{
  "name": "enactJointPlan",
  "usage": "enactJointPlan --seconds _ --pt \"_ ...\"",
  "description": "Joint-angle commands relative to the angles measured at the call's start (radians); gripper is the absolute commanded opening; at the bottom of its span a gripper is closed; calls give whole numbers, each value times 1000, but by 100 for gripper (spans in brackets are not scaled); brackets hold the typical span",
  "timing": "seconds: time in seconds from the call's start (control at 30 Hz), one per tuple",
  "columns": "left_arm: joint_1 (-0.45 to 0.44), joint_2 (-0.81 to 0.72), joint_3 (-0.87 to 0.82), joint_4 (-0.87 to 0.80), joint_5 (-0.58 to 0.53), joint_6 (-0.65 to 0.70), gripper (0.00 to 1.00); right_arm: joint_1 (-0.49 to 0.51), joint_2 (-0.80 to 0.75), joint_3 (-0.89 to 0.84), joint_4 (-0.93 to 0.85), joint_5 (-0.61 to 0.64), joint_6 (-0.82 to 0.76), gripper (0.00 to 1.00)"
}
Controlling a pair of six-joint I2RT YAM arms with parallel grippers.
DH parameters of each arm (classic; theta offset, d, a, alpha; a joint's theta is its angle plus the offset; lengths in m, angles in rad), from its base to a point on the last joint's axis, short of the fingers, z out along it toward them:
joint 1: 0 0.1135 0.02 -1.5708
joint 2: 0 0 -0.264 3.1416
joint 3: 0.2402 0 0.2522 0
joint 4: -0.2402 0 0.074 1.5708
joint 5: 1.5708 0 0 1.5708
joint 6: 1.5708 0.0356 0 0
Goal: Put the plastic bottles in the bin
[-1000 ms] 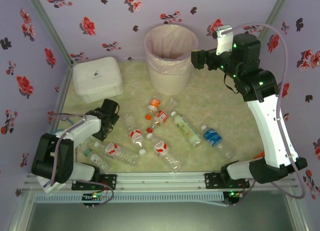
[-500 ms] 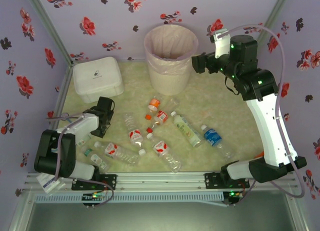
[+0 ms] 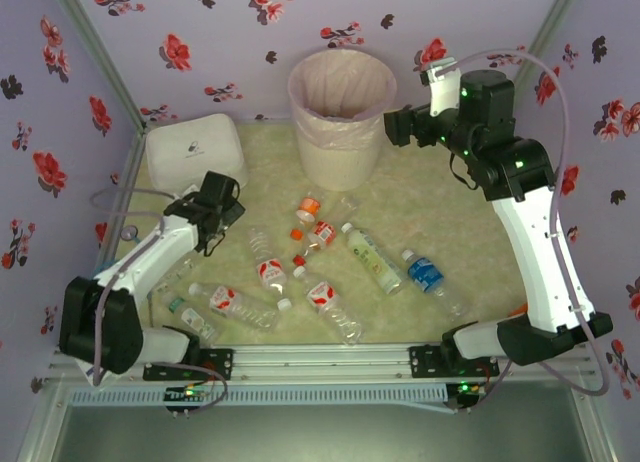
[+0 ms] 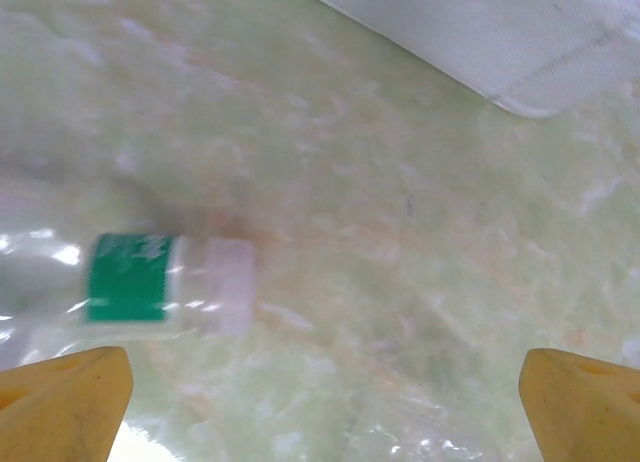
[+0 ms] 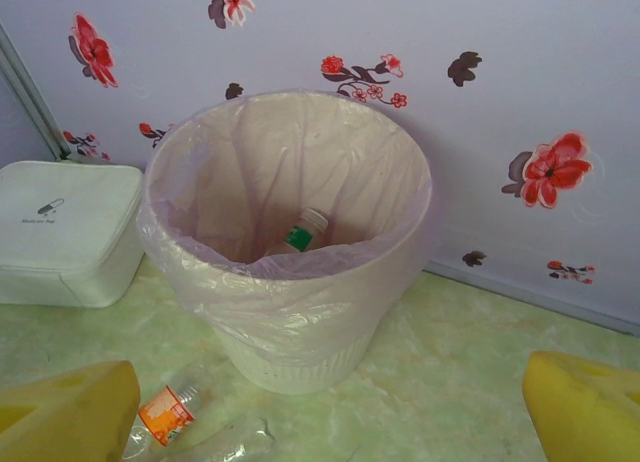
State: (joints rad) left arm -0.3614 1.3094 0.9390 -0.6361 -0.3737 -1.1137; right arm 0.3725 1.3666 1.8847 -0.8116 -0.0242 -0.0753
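Most of the plastic bottles [image 3: 318, 294] are lying on their sides in a loose bunch mid-table, a few touching each other. The blue-label bottle [image 3: 427, 275] is off toward the right and a couple more are near the front left edge. One green-label bottle [image 5: 302, 232] is already in the bin [image 3: 340, 157], which stands at the back of the table [image 3: 460, 212] close to the wall. Your left gripper [image 4: 320, 412] is wide open and empty, low over bare table. A green-label bottle [image 4: 140, 287] sits just above the finger at the left of the wrist view, not between the jaws, so if you close from here I'd guess you grab air or clip its end and send it rolling. The white lidded box [image 3: 195, 157] is right beside that gripper too, so a sloppy swing could bump it. Your right gripper [image 5: 330, 412] is also spread wide with nothing in it, hovering beside the bin and looking into it. Watch the thin pink liner [image 5: 200, 252]: dip too close to the rim and a finger could snag it. These clear bottles look light and slippery, so an off-centre pinch could probably squirt one out.
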Motion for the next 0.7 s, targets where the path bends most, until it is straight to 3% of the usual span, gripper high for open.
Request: enactJointPlan --seconds 0.0,0.1,0.23,0.47,0.57,0.67 --pt "40 -84 -42 -99 -44 -59 100 -15 18 11 34 -15 26 99" --pt "98 -116 -9 -217 -57 -74 100 -27 28 25 34 -29 54 99" --pt "175 -169 -37 -362 -38 -307 100 -54 53 55 36 -52 91 99" --pt "192 -301 -203 -287 3 -680 100 -118 179 226 -50 -139 110 99" --pt "207 -287 -257 -176 -17 -739 100 -141 220 279 -77 -167 112 99" --pt "262 -217 -264 -71 -2 -696 100 -154 252 331 -115 -193 106 99"
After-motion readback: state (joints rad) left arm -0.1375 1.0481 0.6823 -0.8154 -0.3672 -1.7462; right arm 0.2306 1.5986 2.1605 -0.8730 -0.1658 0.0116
